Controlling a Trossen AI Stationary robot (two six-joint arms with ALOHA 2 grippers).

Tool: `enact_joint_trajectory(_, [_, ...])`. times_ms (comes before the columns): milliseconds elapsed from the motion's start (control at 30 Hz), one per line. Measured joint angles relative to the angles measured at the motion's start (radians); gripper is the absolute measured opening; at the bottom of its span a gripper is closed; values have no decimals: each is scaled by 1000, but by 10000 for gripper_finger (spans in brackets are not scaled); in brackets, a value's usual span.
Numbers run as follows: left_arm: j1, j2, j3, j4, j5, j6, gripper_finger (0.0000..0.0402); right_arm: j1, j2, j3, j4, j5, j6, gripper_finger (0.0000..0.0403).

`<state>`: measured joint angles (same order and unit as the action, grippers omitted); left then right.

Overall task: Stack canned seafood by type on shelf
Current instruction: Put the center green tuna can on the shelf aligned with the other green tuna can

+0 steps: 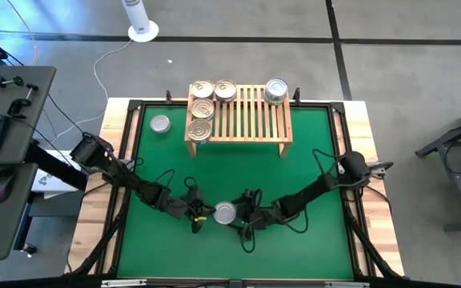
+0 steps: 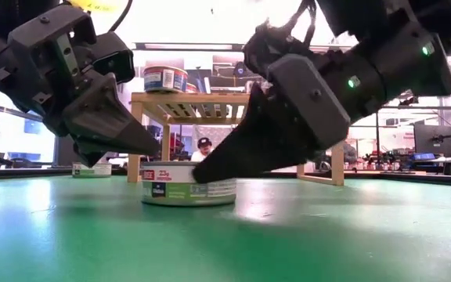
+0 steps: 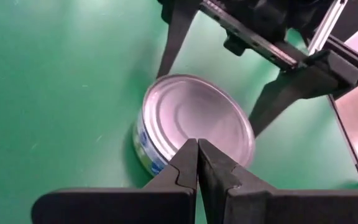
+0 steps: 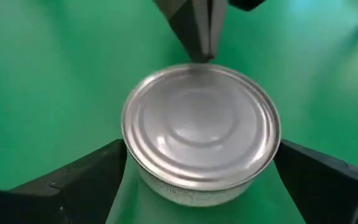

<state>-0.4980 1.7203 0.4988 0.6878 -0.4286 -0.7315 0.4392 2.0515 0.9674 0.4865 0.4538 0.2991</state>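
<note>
One silver tin (image 4: 201, 127), label seemingly unreadable

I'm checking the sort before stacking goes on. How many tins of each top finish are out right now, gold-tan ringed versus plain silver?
Gold-tan ringed tops: 4, grouped at the left end of the shelf, e.g..
Plain silver tops: 3 - one on the shelf's right end, one on the mat left of the shelf, one between the two pincers.
Total: 7 tins.

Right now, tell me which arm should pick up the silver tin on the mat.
Right. The right hand is open, its fingers on either side of the silver tin. The left hand is shut, its tip against the tin's edge, so it would have to back off and open first.
</note>
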Motion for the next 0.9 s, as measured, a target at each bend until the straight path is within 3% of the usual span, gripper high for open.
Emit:
enact_joint_trajectory(233, [0, 29, 0, -7, -5, -20, 0, -3, 92, -5, 179, 9, -76, 399])
enact_joint_trajectory(667, [2, 148, 2, 144, -24, -41, 0, 0, 193, -8, 453, 41, -142, 399])
enact_joint_trajectory(900, [3, 159, 2, 150, -26, -51, 0, -4, 197, -9, 503, 26, -128, 399])
